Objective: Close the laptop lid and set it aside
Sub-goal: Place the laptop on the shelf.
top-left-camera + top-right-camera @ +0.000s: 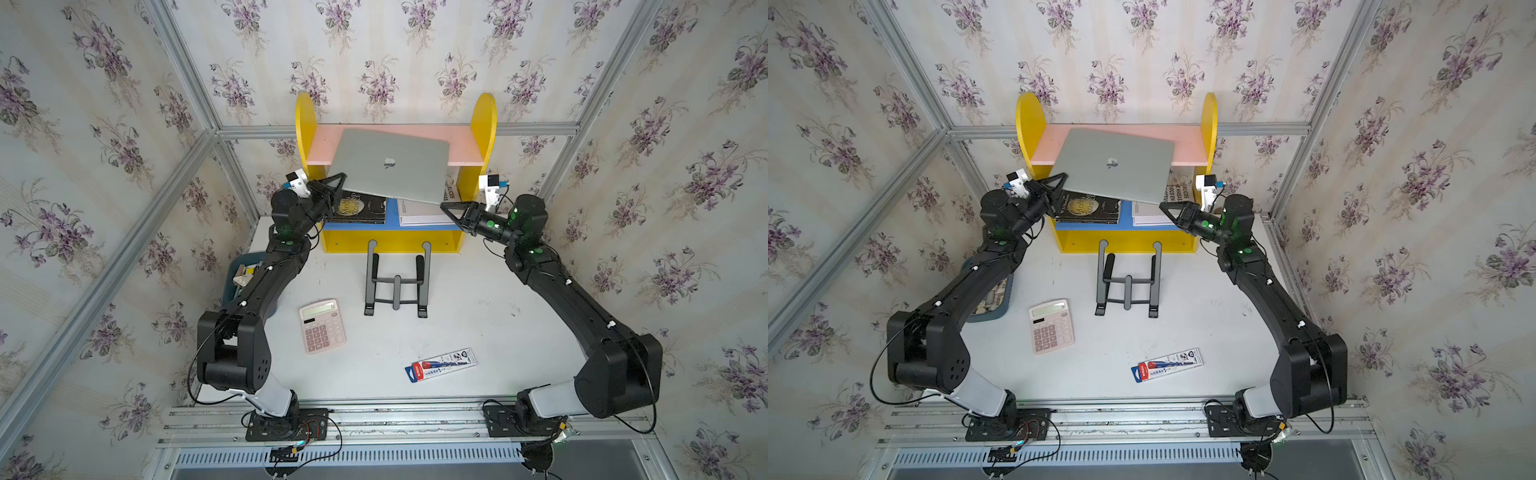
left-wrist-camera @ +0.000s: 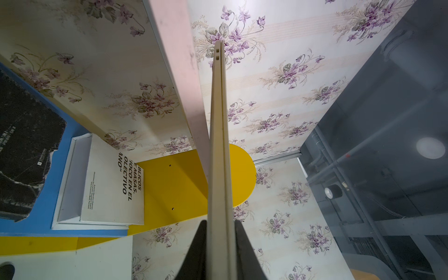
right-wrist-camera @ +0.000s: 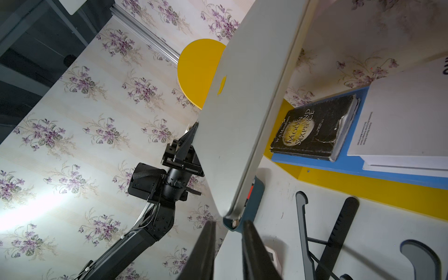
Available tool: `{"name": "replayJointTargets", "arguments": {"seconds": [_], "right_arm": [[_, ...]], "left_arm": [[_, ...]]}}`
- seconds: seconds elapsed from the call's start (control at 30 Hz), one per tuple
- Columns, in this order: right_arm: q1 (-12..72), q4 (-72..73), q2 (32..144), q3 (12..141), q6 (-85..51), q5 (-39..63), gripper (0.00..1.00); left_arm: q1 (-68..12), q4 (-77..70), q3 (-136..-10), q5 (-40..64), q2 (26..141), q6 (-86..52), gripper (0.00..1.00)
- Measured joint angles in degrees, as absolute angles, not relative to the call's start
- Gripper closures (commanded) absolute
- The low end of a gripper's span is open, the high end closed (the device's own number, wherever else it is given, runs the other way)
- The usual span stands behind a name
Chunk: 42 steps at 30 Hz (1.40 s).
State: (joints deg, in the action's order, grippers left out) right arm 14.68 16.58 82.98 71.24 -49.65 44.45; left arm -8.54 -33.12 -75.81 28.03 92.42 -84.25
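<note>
The laptop [image 1: 390,164] [image 1: 1113,164] is closed, its silver lid with the apple logo facing up. It hangs tilted in front of the yellow shelf, its far edge over the pink top board [image 1: 465,141]. My left gripper [image 1: 343,176] [image 1: 1064,176] [image 2: 220,221] is shut on the laptop's left edge, both fingers flat against it. My right gripper [image 1: 444,204] [image 1: 1163,204] [image 3: 229,221] sits at the laptop's [image 3: 242,121] near right corner. Its jaws stand narrowly apart, with the corner right at their mouth and a small gap beside it.
Under the laptop, the shelf's blue board carries a black book [image 1: 361,208] and a white book [image 1: 419,214]. A black folding stand [image 1: 397,282], a pink calculator [image 1: 322,326] and a pen pack [image 1: 440,365] lie on the white table. A blue bin [image 1: 237,274] sits beneath my left arm.
</note>
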Motion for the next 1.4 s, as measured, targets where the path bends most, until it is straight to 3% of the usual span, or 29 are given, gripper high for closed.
{"name": "replayJointTargets", "arguments": {"seconds": [0.73, 1.4], "right_arm": [[18.50, 4.56, 93.51, 88.31, -42.57, 41.41, 0.81], [17.45, -1.54, 98.10, 97.54, -40.56, 39.46, 0.80]], "left_arm": [[-10.17, -30.06, -79.68, 24.86, 94.37, -84.03, 0.98], [-9.39, -25.32, -86.19, 28.47, 97.03, -80.58, 0.52]]}}
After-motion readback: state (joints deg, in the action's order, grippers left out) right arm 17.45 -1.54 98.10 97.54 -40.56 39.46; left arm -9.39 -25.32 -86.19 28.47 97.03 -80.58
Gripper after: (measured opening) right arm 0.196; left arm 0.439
